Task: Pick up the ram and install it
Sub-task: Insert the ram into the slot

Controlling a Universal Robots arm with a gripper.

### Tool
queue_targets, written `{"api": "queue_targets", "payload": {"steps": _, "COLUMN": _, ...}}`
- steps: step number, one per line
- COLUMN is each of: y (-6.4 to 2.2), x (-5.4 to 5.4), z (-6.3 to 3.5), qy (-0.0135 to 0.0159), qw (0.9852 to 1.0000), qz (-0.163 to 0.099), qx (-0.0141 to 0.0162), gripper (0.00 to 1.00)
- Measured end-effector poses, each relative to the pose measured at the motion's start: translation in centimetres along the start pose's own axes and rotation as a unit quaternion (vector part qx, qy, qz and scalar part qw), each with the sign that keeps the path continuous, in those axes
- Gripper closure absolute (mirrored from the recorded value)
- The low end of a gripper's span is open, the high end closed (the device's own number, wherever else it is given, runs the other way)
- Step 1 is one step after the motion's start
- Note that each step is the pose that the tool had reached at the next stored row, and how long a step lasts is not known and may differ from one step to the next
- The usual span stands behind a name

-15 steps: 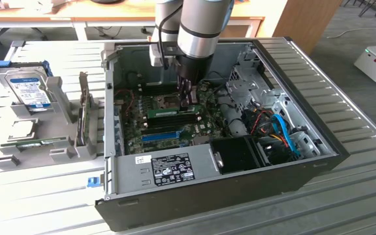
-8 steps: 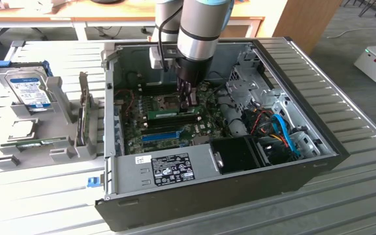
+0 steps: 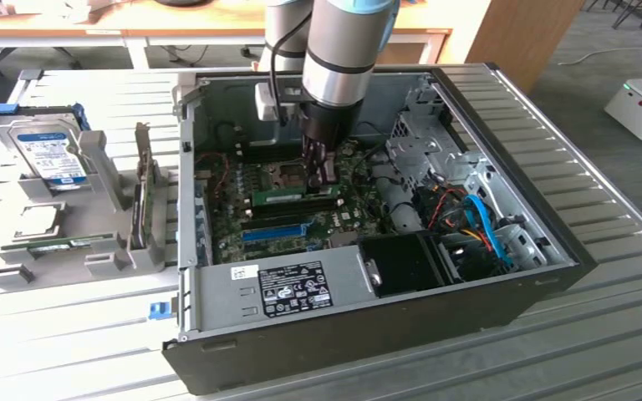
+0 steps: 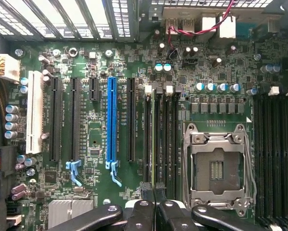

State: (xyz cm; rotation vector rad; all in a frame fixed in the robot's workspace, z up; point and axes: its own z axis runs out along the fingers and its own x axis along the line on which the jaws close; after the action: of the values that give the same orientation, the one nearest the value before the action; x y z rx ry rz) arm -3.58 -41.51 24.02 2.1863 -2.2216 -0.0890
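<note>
The ram point(image 3: 291, 198), a thin green stick, stands on edge in a memory slot on the motherboard inside the open computer case point(image 3: 544, 251). In the wrist view the ram point(image 4: 154, 139) is seen edge-on, running along the slot next to the processor socket point(image 4: 216, 168). My gripper point(image 3: 323, 182) reaches straight down into the case at the ram's end on the exterior view's right. Its black fingers point(image 4: 147, 204) press together over that end of the stick, so the gripper point(image 4: 155, 193) is shut on the ram.
A blue expansion slot point(image 4: 111, 120) and black slots lie beside the memory slots. Cables and a drive cage point(image 3: 466, 217) crowd the case at the exterior view's right. Outside the case at the exterior view's left, a grey holder carries a hard drive point(image 3: 53, 154) and another small board point(image 3: 70, 244).
</note>
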Motion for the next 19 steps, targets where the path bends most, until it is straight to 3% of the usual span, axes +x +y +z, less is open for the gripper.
{"api": "queue_targets", "payload": {"steps": 19, "y": -0.02, "x": 0.17, "z": 0.30, "qy": 0.0000, "qw": 1.0000, "qz": 0.000, "qx": 0.0000, "gripper": 0.88}}
